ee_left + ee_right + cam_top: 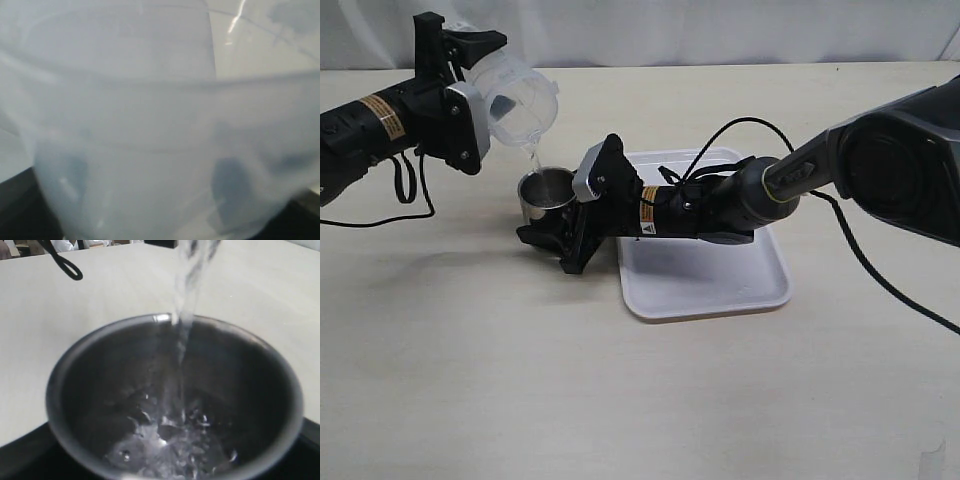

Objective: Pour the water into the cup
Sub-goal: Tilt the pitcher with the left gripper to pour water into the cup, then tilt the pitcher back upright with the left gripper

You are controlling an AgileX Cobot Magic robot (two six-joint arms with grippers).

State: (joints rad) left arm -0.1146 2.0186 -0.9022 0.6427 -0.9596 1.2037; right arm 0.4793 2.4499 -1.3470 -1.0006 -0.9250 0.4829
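Observation:
The steel cup (546,195) stands upright on the table, just left of the white tray. My right gripper (552,232) is shut on the cup's base. My left gripper (470,85) is shut on a clear plastic container (515,95), tilted mouth-down above the cup. A thin stream of water (532,155) falls from the container into the cup. In the right wrist view the cup (75,390) fills the frame, the stream (182,315) drops into it and splashing water (185,440) covers its bottom. In the left wrist view the container (160,125) fills the frame and the fingers show at both lower corners.
A white tray (720,285) lies right of the cup, under my right arm. Black cables trail over the tray (720,140) and at the left (410,190). The tan table (620,400) stretches toward the front.

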